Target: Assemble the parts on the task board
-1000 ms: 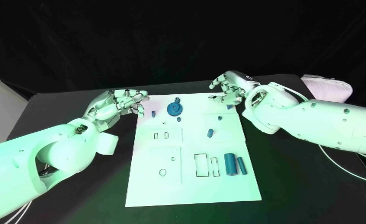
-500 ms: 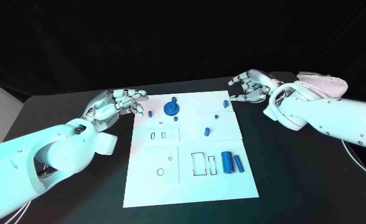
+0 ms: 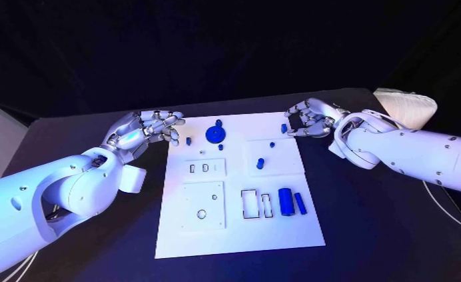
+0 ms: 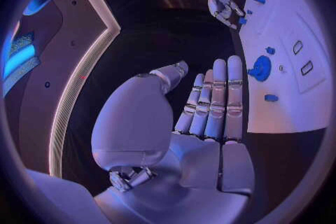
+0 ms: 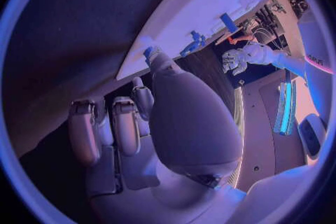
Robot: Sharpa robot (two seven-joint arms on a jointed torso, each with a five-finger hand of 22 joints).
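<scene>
The white task board (image 3: 235, 229) lies in the middle of the black table. On its far part sit a round blue part (image 3: 215, 135) and several small blue pegs (image 3: 259, 163); two blue cylinders (image 3: 285, 197) lie near its right edge. My left hand (image 3: 149, 129) hovers by the board's far left corner, holding nothing, and the left wrist view shows its fingers (image 4: 213, 101) straight. My right hand (image 3: 309, 119) is off the far right corner with its fingers curled. A small blue peg (image 3: 284, 128) stands just beside its fingertips, and the same peg (image 5: 148, 53) sits just beyond the thumb tip.
A pale ribbed object (image 3: 404, 105) lies on the table at the far right, behind my right arm. Outlined slots and recessed plates (image 3: 204, 199) mark the board's near half. Dark table surrounds the board.
My right hand has drawn back to the right, from over the board's far right corner to just off its edge. The left hand has hardly moved. The camera has shifted a little.
</scene>
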